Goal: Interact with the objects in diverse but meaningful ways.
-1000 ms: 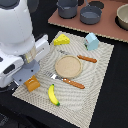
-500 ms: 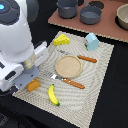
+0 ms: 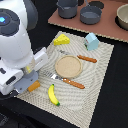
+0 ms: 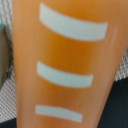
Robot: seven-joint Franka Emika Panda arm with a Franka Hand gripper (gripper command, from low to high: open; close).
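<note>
The arm's jaws sat low at the lower left of the exterior frame over the orange-brown bread loaf, which filled the wrist view (whether they had closed on it I could not tell), so the interaction appeared barely under way. Untouched nearby lay the banana, cheese wedge, milk carton and round wooden plate on the mat, none obstructing, with grey pots well apart at the top.

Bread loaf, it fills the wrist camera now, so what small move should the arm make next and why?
Probably close the pincer. The bread loaf fills the wrist view at very close range, and the exterior view shows it under the arm on the placemat. Whether the pincer has closed on it yet I can't tell.
</note>
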